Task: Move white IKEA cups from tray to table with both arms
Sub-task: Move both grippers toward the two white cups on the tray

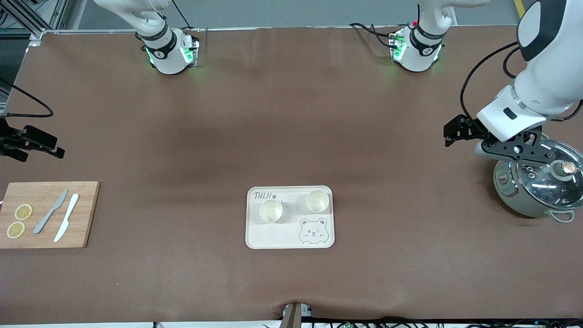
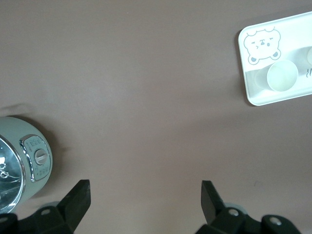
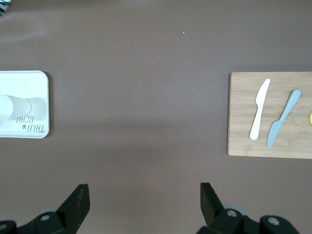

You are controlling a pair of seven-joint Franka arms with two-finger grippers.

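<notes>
Your two arms were glossy white shells with black bands at the joints. Each base (image 1: pixel 169 52) wore a black collar bearing a small white mark and glowed green at the sides. Black cables ran from the left arm's base (image 1: pixel 415 50) and looped along its forearm. The left pincer (image 1: pixel 455 132) was matte black, on a flat black bracket with pale screw heads. The right pincer (image 1: pixel 27 143) was black too, with wedge-shaped fingers (image 3: pixel 78 202).

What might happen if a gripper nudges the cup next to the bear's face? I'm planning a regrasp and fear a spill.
The cup stands upright on the tray, small and tapered, so it probably tips easily. Its plain, smooth wall may be slippery. Its inside looks empty, so it is likely light.
</notes>
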